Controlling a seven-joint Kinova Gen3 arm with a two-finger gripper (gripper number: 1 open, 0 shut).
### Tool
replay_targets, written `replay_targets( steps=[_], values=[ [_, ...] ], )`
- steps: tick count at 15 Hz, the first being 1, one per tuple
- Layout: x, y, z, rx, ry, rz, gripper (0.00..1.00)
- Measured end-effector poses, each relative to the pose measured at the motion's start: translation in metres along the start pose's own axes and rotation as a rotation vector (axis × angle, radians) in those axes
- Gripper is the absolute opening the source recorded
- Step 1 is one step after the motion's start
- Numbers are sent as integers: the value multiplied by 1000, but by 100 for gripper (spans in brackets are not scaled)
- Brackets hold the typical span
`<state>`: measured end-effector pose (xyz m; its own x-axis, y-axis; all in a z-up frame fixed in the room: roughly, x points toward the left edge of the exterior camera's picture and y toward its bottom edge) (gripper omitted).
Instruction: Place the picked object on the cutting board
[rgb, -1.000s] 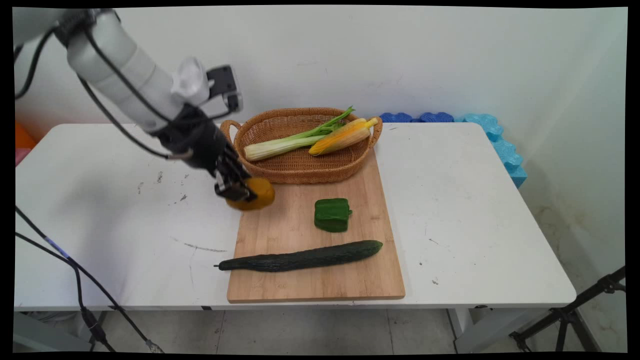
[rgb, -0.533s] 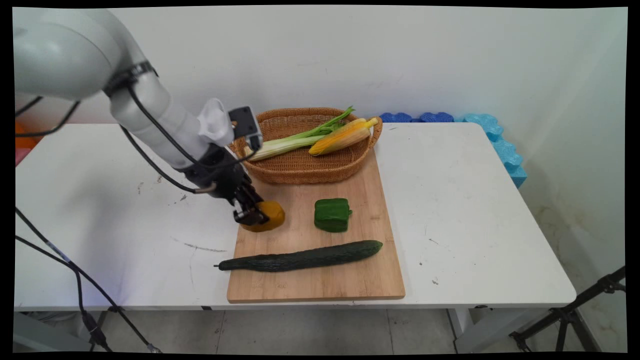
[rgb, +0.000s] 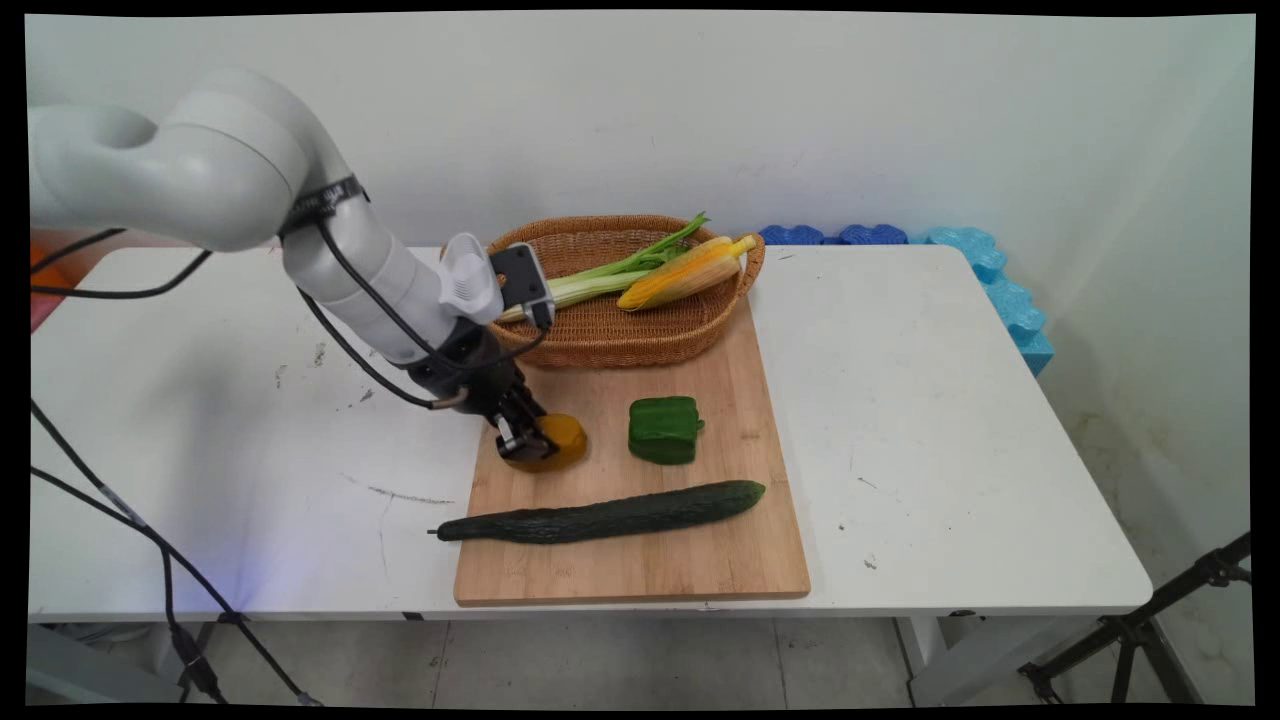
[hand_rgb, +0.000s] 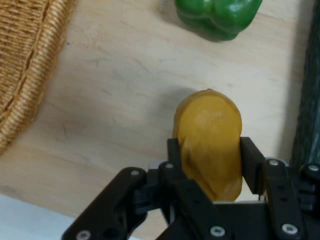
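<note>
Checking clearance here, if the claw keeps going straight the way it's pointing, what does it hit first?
Probably the cutting board: the claw, shut on the yellow piece, angles down at it, the piece about touching the wood. The green pepper lies farther along.

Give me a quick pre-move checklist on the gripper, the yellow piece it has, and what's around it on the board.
1. Gripper jaws shut on the yellow piece: ok.
2. Piece sits centred between the jaws: ok.
3. Piece is over the cutting board: ok.
4. Piece resting on the board or just above it: cannot tell.
5. Green pepper apart from the piece: ok.
6. Cucumber and basket untouched: ok.
</note>
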<state>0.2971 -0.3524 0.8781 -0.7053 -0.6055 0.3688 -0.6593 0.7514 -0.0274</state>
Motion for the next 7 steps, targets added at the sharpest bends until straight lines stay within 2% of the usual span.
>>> replay_targets(
  steps=[2,3,7],
  values=[
    [1,0,5,2,3,1,0],
    [1,1,7,4,6,4,100],
    [8,3,4,4,26,22,100]
  ],
)
